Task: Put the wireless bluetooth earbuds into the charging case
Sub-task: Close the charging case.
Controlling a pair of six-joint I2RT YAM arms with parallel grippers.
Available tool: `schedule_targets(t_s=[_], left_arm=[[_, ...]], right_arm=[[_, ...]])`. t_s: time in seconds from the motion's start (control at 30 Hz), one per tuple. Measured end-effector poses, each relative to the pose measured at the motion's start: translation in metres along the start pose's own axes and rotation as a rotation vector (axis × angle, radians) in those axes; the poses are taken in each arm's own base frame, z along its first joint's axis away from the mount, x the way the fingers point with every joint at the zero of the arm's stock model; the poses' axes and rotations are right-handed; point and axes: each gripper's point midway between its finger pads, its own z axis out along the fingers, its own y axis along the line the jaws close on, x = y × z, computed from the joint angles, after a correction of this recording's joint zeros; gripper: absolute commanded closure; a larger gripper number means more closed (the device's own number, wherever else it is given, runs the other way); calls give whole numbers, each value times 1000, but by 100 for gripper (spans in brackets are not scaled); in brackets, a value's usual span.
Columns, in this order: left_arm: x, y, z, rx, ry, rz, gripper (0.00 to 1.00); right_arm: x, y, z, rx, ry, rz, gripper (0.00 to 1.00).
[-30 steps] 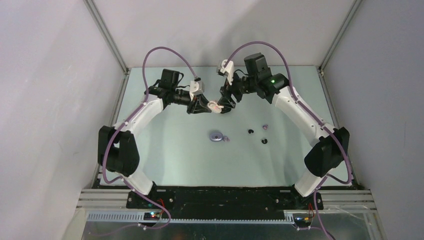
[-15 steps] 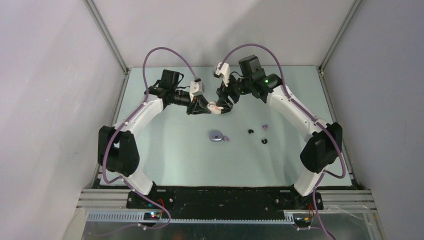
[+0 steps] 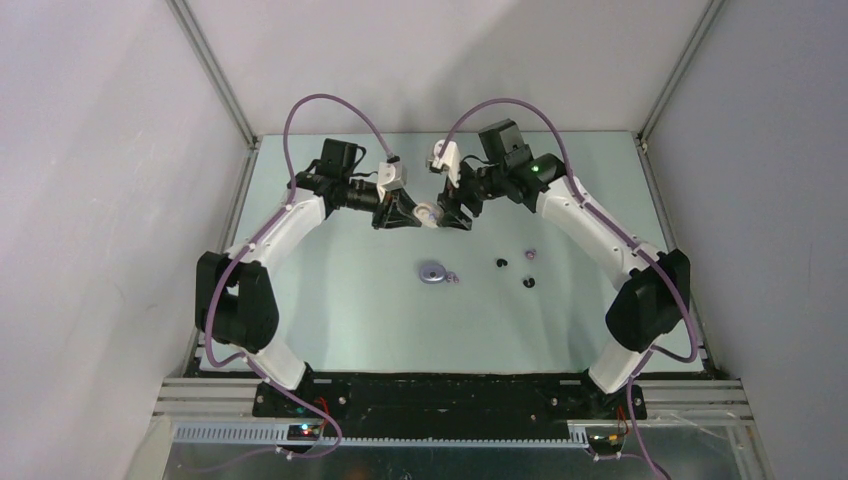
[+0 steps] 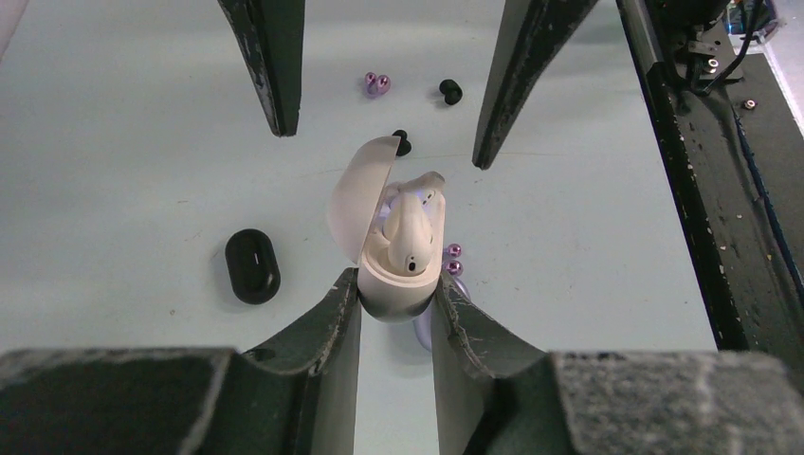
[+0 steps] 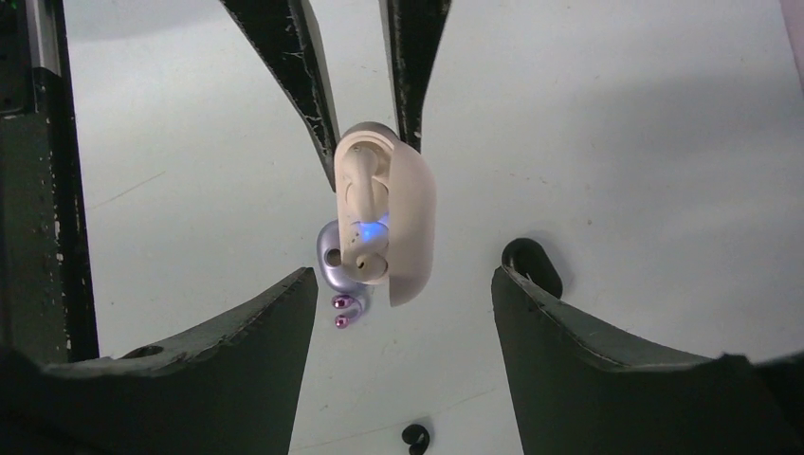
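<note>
Your right gripper (image 5: 400, 277) is still close to the case (image 4: 396, 296), partly open.
Left gripper (image 4: 398, 280) clamps it mid-frame; tilt it and the proud bud (image 4: 410, 237) may tip out.

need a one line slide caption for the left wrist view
Left fingers clamp an open white charging case holding a white earbud; right fingers open beyond.

Tabletop (image 3: 340, 310) pale mint green, matte, faintly scuffed. Plain grey-white walls (image 3: 90, 200) closed off left, far and right edges. Aluminium posts (image 3: 215, 72) rose slanting from far-left and far-right corners. Black base plate (image 3: 450, 395) and slotted metal rail (image 3: 430, 436) ran along near edge. Light soft, even; shadows weak.
</note>
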Motion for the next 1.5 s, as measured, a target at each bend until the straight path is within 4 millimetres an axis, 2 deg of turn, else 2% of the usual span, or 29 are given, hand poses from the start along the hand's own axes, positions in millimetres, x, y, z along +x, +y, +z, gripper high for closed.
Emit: schedule_targets(t_s=[0.27, 0.8, 1.5], left_arm=[[0, 0, 0, 1, -1, -4, 100], [-1, 0, 0, 2, -5, -8, 100], [-2, 0, -1, -4, -9, -44, 100]], right_arm=[[-2, 4, 5, 3, 11, -43, 28], [1, -15, 3, 91, 35, -52, 30], [2, -1, 5, 7, 12, -49, 27]])
